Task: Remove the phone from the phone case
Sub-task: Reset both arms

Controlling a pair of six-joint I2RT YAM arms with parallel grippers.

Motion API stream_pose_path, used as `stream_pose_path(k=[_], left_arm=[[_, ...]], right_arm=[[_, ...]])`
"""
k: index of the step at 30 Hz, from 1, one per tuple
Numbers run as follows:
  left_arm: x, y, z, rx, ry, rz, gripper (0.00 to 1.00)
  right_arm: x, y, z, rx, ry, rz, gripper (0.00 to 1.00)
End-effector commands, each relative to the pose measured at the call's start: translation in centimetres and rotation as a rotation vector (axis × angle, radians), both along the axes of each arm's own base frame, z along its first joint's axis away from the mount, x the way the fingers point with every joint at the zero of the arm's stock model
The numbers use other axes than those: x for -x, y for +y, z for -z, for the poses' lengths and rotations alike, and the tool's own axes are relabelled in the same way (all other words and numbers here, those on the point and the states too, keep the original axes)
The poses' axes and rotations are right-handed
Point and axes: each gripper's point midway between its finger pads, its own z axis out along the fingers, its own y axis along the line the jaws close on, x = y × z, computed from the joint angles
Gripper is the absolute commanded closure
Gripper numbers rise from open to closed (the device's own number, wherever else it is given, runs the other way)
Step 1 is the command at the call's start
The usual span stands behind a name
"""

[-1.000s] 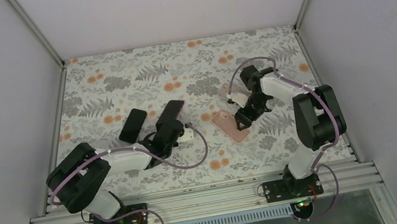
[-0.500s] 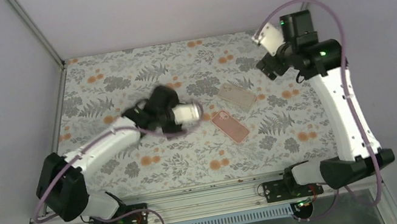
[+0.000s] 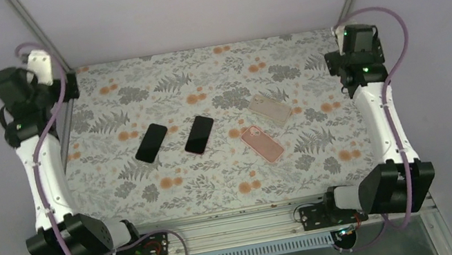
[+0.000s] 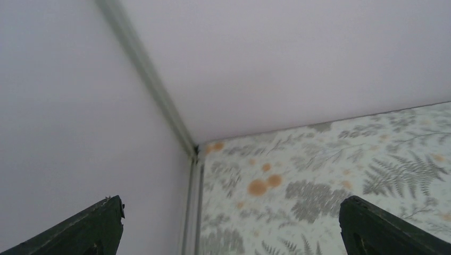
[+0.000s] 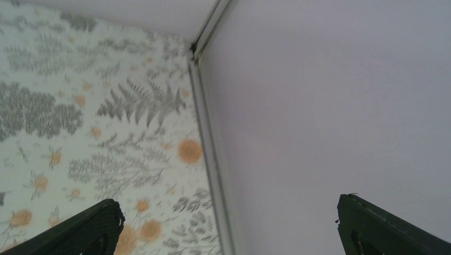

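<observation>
Two black phones (image 3: 151, 143) (image 3: 199, 134) lie flat side by side on the flowered table cover, left of the middle. To their right are a pale beige phone case (image 3: 270, 108) and a pink phone case (image 3: 262, 143), each apart from the phones. My left gripper (image 3: 52, 95) is raised at the far left edge, and in the left wrist view it (image 4: 228, 228) stands wide open and empty over the far-left corner. My right gripper (image 3: 353, 59) is raised at the far right edge. It (image 5: 228, 228) too is wide open and empty.
White walls close the table on three sides, with metal corner posts (image 4: 159, 95) (image 5: 210, 32). Both arms stand tall along the side walls. The metal rail (image 3: 227, 229) with the arm bases runs along the near edge.
Both arms have lifted away from the middle of the table and swung out to the side walls. Both grippers have opened wide. The phone and the pink case they were at now lie free.
</observation>
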Motion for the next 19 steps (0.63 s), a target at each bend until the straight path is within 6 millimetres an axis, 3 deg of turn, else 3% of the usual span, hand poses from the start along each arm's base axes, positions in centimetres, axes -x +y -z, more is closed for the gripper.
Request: stream_pose_path(k=[1, 3, 7, 9, 14, 19], left_arm=[[2.4, 3.8, 1.1, 0.126, -0.092, -0.141, 0.0], [3.3, 4.5, 3.3, 0.088, -0.081, -0.185, 0.0], [4.5, 5.0, 4.9, 0.042, -0.074, -0.213, 0.0], [4.4, 4.9, 5.5, 0.067, -0.058, -0.2, 0.0], [3.5, 4.1, 6.6, 0.125, -0.016, -0.144, 0.0], [3.3, 3.8, 7.4, 0.132, -0.003, -0.128, 0.0]], right_arm=[[-1.4, -0.4, 4.6, -0.096, -0.064, 0.041, 0.0], [-1.5, -0.9, 7.8, -0.111, -0.035, 0.078, 0.0], [-1.7, -1.0, 13.2, -0.138, 0.048, 0.1, 0.0], [-1.6, -1.9, 14.1, -0.103, 0.067, 0.142, 0.0], [-1.0, -0.9, 17.8, -0.105, 0.168, 0.071, 0.0], [-0.8, -0.8, 17.9, -0.088, 0.158, 0.058, 0.0]])
